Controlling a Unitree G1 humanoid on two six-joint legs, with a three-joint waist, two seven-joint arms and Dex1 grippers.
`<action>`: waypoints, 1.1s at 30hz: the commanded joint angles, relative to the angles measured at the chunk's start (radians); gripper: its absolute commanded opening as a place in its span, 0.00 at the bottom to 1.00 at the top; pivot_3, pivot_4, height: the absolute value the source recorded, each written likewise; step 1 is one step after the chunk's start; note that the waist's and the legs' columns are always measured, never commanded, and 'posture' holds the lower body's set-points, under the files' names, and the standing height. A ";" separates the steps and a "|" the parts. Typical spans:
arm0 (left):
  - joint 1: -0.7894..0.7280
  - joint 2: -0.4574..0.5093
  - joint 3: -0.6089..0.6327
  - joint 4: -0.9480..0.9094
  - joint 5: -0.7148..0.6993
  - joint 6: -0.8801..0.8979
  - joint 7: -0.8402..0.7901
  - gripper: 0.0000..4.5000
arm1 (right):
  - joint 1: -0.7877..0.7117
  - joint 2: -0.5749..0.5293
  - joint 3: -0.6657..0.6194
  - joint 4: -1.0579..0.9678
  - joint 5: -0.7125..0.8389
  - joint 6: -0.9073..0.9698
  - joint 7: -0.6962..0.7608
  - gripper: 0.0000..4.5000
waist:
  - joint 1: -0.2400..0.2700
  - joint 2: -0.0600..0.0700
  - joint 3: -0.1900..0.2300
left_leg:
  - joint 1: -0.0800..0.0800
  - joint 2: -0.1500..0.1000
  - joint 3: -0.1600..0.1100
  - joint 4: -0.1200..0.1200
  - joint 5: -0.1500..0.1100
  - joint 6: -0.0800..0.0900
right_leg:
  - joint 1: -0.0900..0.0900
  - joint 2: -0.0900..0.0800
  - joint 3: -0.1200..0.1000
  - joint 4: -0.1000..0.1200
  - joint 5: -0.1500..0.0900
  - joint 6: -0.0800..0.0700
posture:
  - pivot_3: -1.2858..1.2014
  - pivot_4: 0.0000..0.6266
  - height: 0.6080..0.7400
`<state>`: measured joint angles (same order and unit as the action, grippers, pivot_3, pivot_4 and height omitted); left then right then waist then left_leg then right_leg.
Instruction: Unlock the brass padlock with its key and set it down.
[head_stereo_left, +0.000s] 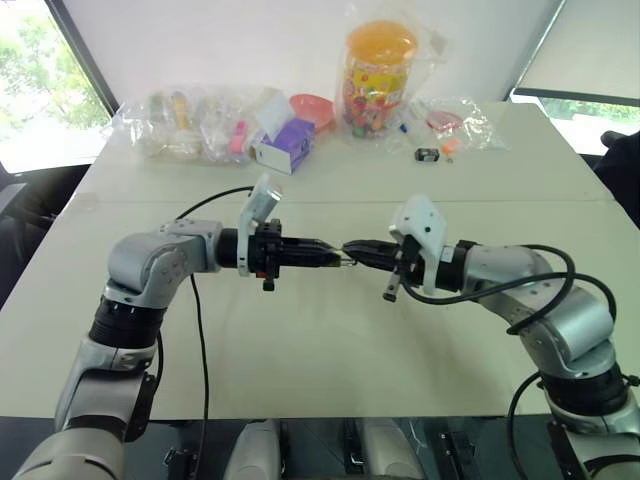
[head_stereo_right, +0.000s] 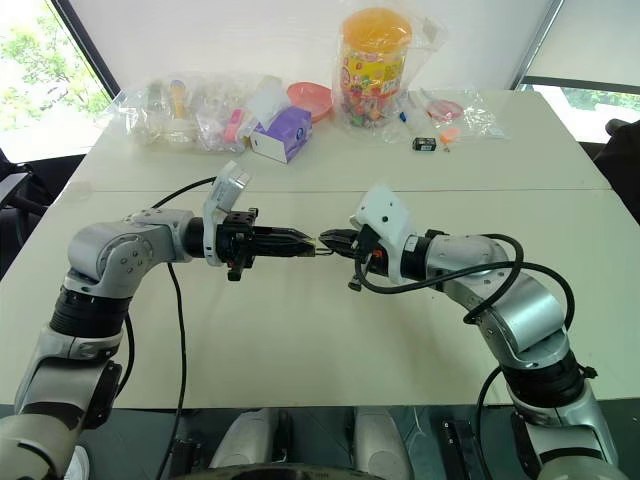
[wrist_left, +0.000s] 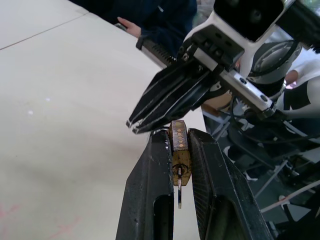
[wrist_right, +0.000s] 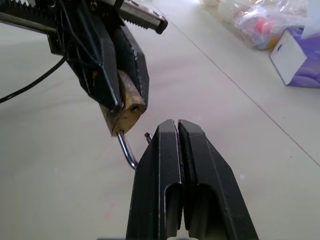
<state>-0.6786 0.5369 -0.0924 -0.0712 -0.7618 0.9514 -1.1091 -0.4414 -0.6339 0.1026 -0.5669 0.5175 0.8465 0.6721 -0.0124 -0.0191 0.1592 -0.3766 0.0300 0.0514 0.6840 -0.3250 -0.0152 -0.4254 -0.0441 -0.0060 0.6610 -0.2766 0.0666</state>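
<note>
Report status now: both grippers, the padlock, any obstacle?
Left gripper shut on brass padlock, above table. Right gripper shut, tips at shackle. Nothing between.

Gold-yellow brass padlock (wrist_left: 179, 150), black left pincer (wrist_left: 179, 145), purple-and-white box (head_stereo_left: 284, 146), orange-lidded jar (head_stereo_left: 378, 78).

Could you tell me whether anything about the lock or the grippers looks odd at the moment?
Yes: the small brass padlock, clamped in the left gripper, has its thin silvery shackle swung open, one end hanging free. The right gripper is shut beside it; I cannot make out a key between its fingers.
</note>
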 joint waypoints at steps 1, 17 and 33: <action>-0.027 0.000 0.033 0.001 -0.009 -0.023 -0.008 0.00 | 0.001 0.005 -0.003 -0.046 0.010 -0.004 -0.007 0.01 | 0.000 0.000 0.000 | 0.000 0.000 0.000 0.000 0.000 0.000 | 0.000 0.000 0.000 0.000 0.000 0.000 | 0.52 0.24 1.00; 0.033 0.004 -0.022 0.005 0.032 -0.038 -0.019 0.00 | 0.126 -0.140 -0.085 -0.030 -0.070 -0.075 0.011 0.01 | 0.004 0.000 0.000 | -0.001 0.000 0.000 0.000 0.000 0.001 | 0.000 0.000 0.000 -0.001 0.000 0.000 | 0.52 0.24 1.00; 0.044 -0.247 -0.147 0.343 0.292 -0.223 0.133 0.00 | 0.295 -0.131 -0.272 -0.220 0.018 0.045 -0.112 0.01 | 0.001 -0.001 0.000 | -0.001 0.000 -0.001 0.000 -0.001 0.001 | 0.000 0.001 0.000 -0.003 0.000 0.000 | 0.52 0.24 1.00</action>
<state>-0.6253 0.2908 -0.2434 0.2587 -0.4969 0.7671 -0.9796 -0.1450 -0.7665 -0.1368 -0.7443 0.5208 0.8881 0.5739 -0.0110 -0.0196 0.1594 -0.3779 0.0300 0.0508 0.6837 -0.3258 -0.0137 -0.4253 -0.0427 -0.0061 0.6581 -0.2766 0.0668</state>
